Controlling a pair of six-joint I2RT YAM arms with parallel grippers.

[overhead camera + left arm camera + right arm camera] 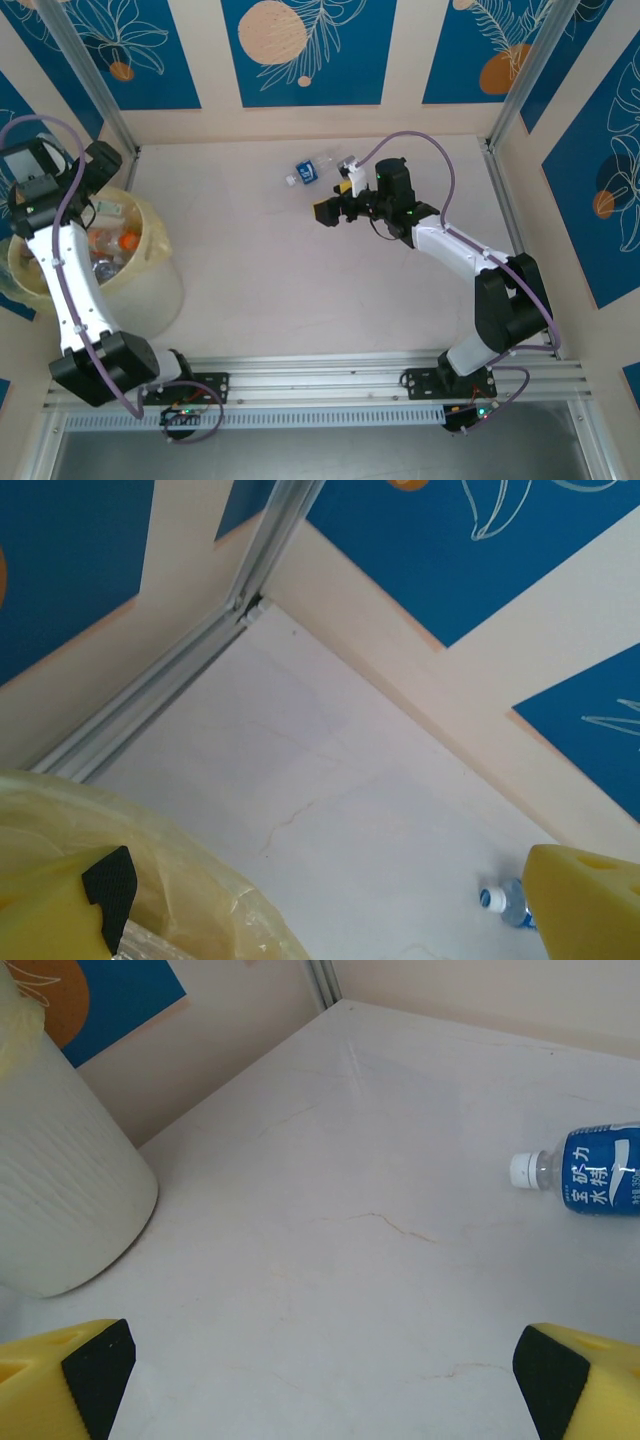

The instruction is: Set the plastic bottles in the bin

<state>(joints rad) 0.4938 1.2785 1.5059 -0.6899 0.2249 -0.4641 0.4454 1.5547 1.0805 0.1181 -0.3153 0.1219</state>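
Pale table [300, 290]; bin [152, 288] holds bottles [106, 258], blue-labelled bottle [310, 171] outside.

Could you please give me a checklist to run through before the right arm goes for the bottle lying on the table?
1. Right gripper open and empty: ok.
2. Blue-labelled bottle centred ahead of that gripper: not ok; it lies off to the right in the wrist view.
3. Bottle capped and lying flat: ok.
4. Left gripper open, holding nothing: ok.
5. Bin upright, with bottles in it: ok.
6. Room left in the bin: cannot tell.
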